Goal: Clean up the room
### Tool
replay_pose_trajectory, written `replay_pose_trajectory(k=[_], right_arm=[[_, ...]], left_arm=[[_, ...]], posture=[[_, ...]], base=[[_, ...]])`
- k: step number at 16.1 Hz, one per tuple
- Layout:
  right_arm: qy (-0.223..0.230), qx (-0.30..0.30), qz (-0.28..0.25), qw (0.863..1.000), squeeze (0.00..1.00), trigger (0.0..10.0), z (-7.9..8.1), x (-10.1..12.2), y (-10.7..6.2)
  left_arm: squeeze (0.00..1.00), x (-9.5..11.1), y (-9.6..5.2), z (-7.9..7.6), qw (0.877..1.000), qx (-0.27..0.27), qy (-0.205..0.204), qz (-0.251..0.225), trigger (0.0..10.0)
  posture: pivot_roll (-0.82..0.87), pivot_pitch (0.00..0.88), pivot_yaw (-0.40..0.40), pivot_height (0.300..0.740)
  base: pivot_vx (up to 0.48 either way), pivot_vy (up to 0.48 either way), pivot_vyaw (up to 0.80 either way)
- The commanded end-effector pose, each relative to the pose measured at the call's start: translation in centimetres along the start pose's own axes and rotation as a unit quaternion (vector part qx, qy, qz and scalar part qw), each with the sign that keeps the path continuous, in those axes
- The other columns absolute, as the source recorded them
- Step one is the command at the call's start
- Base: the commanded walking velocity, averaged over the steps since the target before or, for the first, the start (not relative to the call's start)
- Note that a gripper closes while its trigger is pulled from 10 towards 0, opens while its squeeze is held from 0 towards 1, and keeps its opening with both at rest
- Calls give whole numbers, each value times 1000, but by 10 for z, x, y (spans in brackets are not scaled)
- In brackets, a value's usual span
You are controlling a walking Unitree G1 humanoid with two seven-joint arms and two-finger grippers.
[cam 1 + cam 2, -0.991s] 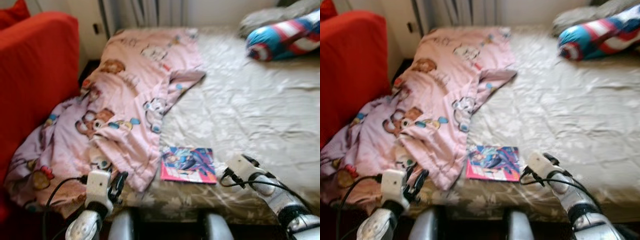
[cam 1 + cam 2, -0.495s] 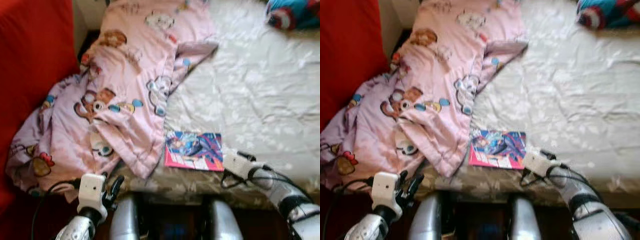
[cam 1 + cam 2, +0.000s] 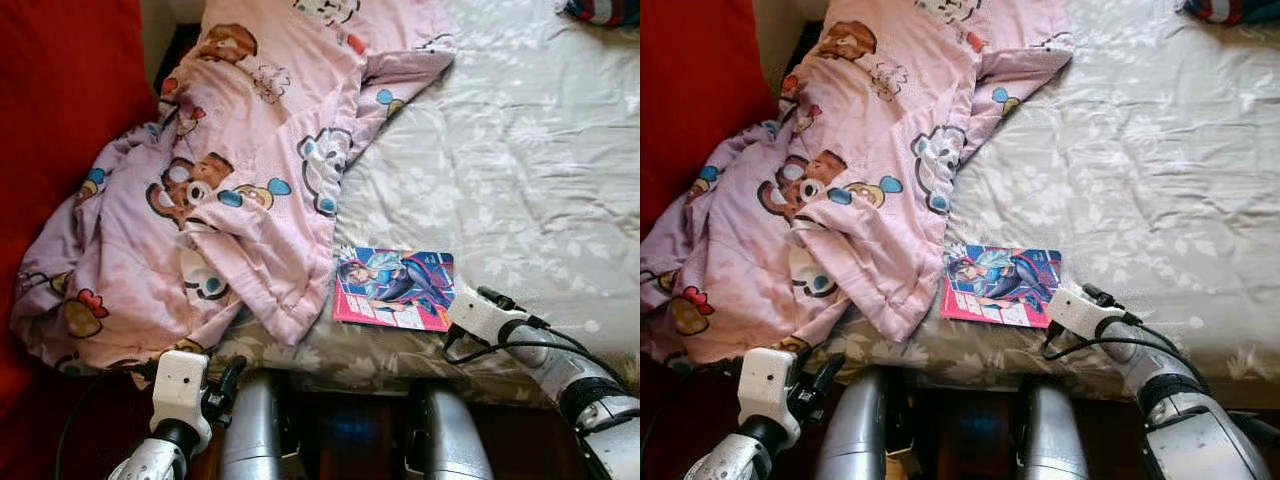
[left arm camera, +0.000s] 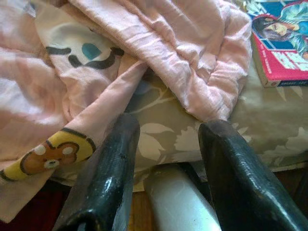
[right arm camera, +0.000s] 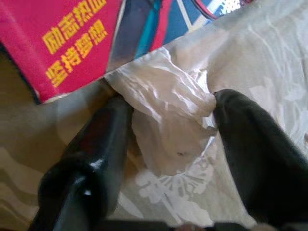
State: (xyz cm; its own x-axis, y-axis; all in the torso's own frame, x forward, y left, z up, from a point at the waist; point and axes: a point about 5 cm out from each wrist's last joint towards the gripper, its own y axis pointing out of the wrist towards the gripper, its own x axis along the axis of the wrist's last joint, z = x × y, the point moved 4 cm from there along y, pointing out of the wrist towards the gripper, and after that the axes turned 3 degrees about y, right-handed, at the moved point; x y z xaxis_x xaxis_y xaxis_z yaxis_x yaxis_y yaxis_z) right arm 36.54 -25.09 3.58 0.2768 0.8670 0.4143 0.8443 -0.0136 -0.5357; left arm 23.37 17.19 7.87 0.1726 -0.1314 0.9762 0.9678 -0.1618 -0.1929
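Far left, a red sofa (image 3: 60, 120) runs alongside the bed (image 3: 540, 170). A pink cartoon-print blanket (image 3: 230, 190) lies rumpled across the bed's left half, its lower corner spilling over the near edge. Left gripper (image 4: 166, 173) sits low below that edge, fingers spread and empty, aimed at the hanging blanket fold; nothing between them but sheet and the robot's own leg. Centre: a comic book (image 3: 393, 289) lies flat near the bed's front edge, just right of the blanket's tip, long axis running across the bed. Right of it, the right gripper (image 5: 166, 139) rests on the sheet at the book's right end, fingers parted. Between them sits a crumpled white scrap (image 5: 166, 108), tissue or wrapper, touching the book's corner; the fingers flank it but do not look pressed onto it. Judgement: the scrap is the piece in hand, and the right arm is plainly the nearer. It lies straight ahead between the fingers, so closing should take it, though the book's corner may get caught along with it. Far right, upper corner, a striped cushion (image 3: 600, 10) is barely visible.
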Motion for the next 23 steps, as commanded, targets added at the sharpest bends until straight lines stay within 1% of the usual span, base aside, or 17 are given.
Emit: replay_pose_trajectory(k=[1,2,6,8,11,12,16,19,20,21,23], right_arm=[[-4,15,11,1000,0,0,12,-6,0],[-2,19,7,1000,0,0,14,-5,0],[-6,12,5,1000,0,0,16,-4,0],[-5,9,6,1000,0,0,14,-4,0],[-19,6,1,1000,0,0,13,-2,0],[-17,5,1,1000,0,0,13,-1,1],[-19,6,1,1000,0,0,16,0,1],[-22,4,3,1000,0,0,17,-1,1],[-16,-4,4,1000,0,0,16,-1,1],[8,-18,8,1000,0,0,13,-4,0],[79,-48,17,996,0,0,8,-13,-2]], left_arm=[[0,-6,-4,-1,1000,-1,1,17,10000],[0,-6,-4,-1,1000,0,1,17,10000],[0,-5,-3,-1,1000,-1,3,19,10000],[0,-5,-3,-1,1000,-1,3,18,10000],[0,-4,1,-2,1000,0,3,14,10000],[0,-3,1,-2,1000,-1,3,13,10000],[0,-3,7,-2,1000,0,7,10,10000],[0,-3,14,-3,1000,1,7,5,10000],[0,-3,19,-4,1000,1,6,1,10000],[0,-2,27,-4,1000,2,5,-4,10000],[0,0,36,-5,1000,1,1,-14,10000]], posture=[[147,335,75,605],[148,337,76,605],[149,331,79,605],[145,327,78,605],[143,318,77,605],[141,314,77,605],[139,283,69,605],[132,243,60,605],[121,219,55,605],[111,201,51,605],[84,156,44,605]], base=[[0,0,0],[0,0,0],[0,0,0],[0,0,0],[0,0,0],[0,0,0],[0,0,0],[0,0,0],[0,0,0],[0,0,0],[0,0,0]])
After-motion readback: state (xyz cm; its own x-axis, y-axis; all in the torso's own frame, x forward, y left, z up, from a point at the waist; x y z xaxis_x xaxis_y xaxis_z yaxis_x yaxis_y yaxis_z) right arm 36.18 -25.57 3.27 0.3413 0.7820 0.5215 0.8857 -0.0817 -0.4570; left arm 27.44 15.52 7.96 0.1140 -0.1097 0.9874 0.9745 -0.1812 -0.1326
